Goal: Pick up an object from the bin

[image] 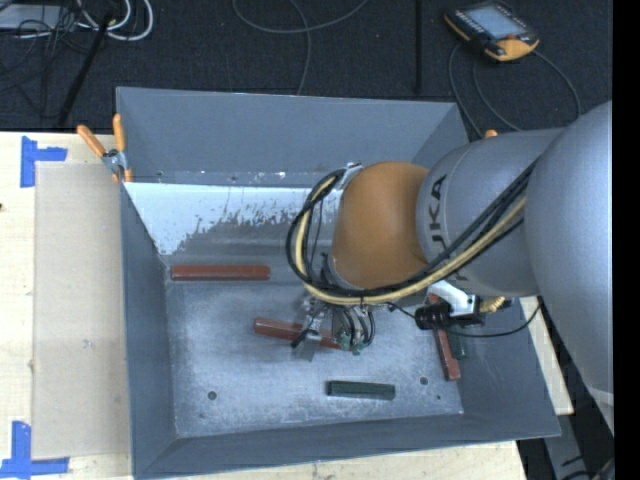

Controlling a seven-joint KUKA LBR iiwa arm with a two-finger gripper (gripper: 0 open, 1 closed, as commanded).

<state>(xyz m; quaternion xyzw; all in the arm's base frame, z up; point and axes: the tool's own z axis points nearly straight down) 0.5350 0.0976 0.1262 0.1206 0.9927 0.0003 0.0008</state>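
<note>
My gripper point(322, 334) is low in the middle of the bin, under the orange wrist cover. Its fingers stand at the right end of a short reddish-brown bar point(278, 328) that lies flat on the bin floor. Whether the bar is between the fingers cannot be made out. A dark green flat bar point(360, 391) lies just below the gripper, near the front wall.
A longer reddish-brown bar point(220, 272) lies at the back left of the floor. Another reddish-brown stick point(447, 355) rests against the right wall, below the arm. The arm and its cables cover the right middle of the bin.
</note>
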